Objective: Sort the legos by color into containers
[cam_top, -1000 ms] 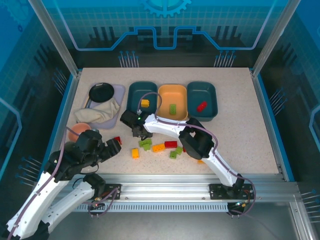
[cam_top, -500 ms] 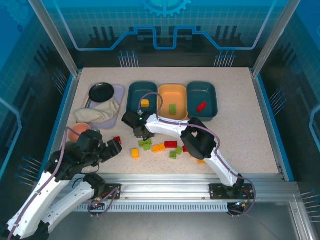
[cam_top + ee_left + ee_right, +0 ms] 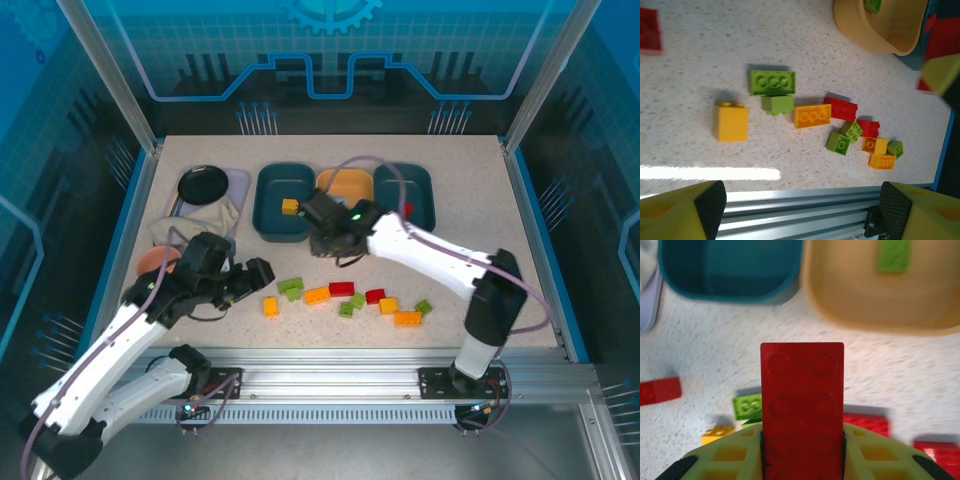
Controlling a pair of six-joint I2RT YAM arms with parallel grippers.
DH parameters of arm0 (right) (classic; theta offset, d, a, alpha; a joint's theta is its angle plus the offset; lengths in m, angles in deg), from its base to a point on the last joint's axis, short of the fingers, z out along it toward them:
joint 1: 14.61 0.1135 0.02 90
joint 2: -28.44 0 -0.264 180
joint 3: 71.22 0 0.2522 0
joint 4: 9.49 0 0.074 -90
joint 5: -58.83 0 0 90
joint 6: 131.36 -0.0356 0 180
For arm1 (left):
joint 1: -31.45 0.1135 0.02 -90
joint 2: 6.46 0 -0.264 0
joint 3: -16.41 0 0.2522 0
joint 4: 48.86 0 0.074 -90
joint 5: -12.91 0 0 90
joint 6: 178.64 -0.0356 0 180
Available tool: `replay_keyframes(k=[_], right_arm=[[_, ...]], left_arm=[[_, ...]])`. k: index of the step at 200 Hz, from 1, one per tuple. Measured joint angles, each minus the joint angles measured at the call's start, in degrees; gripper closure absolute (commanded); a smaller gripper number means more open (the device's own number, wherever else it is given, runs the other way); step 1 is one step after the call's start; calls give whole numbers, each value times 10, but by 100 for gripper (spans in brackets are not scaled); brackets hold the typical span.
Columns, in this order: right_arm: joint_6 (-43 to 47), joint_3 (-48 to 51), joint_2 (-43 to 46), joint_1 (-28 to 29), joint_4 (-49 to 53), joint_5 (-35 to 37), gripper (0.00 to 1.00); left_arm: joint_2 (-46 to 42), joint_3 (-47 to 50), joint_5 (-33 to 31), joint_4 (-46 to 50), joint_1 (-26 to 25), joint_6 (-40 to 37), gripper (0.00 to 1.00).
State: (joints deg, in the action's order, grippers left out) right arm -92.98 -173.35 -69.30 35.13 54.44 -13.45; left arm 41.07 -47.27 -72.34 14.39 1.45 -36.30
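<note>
Clenched on a red brick (image 3: 802, 400) at the right gripper (image 3: 802, 462): studs toward the wrist camera, lower end seated between the yellow fingers (image 3: 725, 465). From above, poised over the near-left corner of the orange-yellow tray (image 3: 362, 182), raised above the table (image 3: 500, 260). Lying flat inside that tray: one green brick (image 3: 895, 255).

Released at the left gripper (image 3: 800, 210): pads (image 3: 710, 200) wide apart, nothing between. Held high, well to the near-left of the orange-yellow tray, facing the loose pieces.

Just beside the orange-yellow tray on its left: dark teal tray (image 3: 272, 215) with a yellow brick (image 3: 290, 207) inside. Just beside it on the right: second dark teal tray (image 3: 420, 185), with a bit of red near its middle, partly hidden by the arm.

Scattered on the table on the near side of the orange-yellow tray, left to right:
- yellow cube (image 3: 731, 122)
- green pair (image 3: 772, 90), touching each other
- orange piece (image 3: 812, 116), touching a red bar (image 3: 841, 108)
- tight cluster (image 3: 865, 140) of green, red and orange pieces

Farther left than the yellow cube, apart from the rest: lone red piece (image 3: 660, 390).

Well left of the orange-yellow tray, beyond the first teal one: black dish (image 3: 202, 183), cloth (image 3: 200, 222), pink bowl (image 3: 155, 262).
</note>
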Motion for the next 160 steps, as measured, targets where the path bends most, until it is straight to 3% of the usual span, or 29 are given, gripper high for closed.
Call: replay_keyframes(k=[31,67,113,160], right_arm=[[72,33,35,-167,3,-22,74],[153,-12,-51,-317,8,-57,75],[189,-197,-244,-377,39,-99,72],[193,-350,-374,-384,99,-111,61]], left_arm=[[91,-34,13,-64,-10,-3,16],[207,-103,23,-124,-35,-4,16],[331,-216,26,-155,-57,-17,16],[360,-243,-5,-122,-61,-12,16]])
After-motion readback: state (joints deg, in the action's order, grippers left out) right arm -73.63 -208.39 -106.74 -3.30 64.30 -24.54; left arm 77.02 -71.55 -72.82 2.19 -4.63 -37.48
